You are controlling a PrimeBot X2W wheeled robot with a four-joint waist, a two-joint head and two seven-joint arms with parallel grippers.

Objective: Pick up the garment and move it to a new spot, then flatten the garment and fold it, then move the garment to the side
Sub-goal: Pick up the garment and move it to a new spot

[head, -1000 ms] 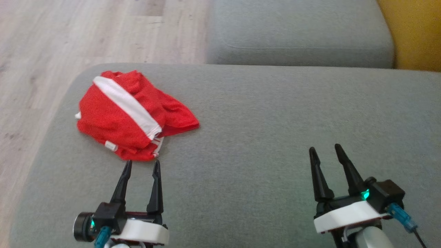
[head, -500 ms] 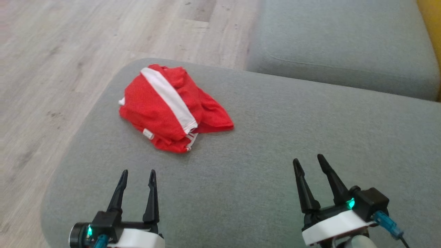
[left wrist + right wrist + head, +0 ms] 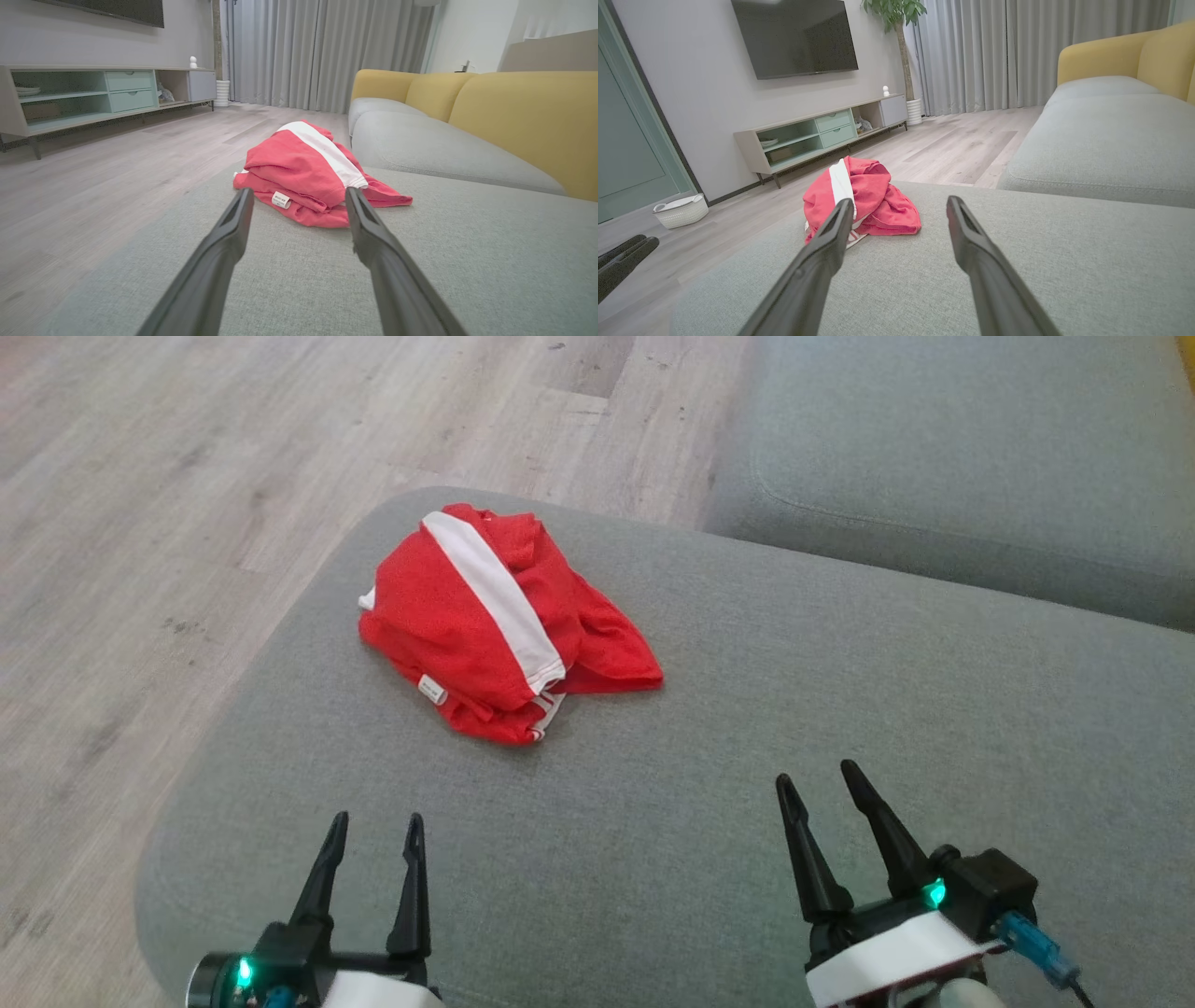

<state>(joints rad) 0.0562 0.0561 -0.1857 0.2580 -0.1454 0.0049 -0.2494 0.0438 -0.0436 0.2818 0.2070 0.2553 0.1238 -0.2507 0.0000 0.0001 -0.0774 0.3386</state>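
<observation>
- Beyond the far and left edges of the seat: pale wooden floor (image 3: 168, 476).
- Carrying the task's thing: broad grey sofa seat (image 3: 747, 709), with a second grey cushion (image 3: 934, 448) past its far right edge.
- Heaped near the seat's far left corner: red garment (image 3: 448, 635), crumpled, crossed by a white band (image 3: 495, 597).
- Near the seat's near left corner: left tool (image 3: 377, 818), released and empty, fingers spread, pointed at the garment, with bare seat between them.
- Further right along the near edge: right tool (image 3: 816, 773), likewise released and empty, well apart from the garment, which lies ahead and to its left.
- On the garment's near side, facing the left tool: small white label (image 3: 431, 689).
</observation>
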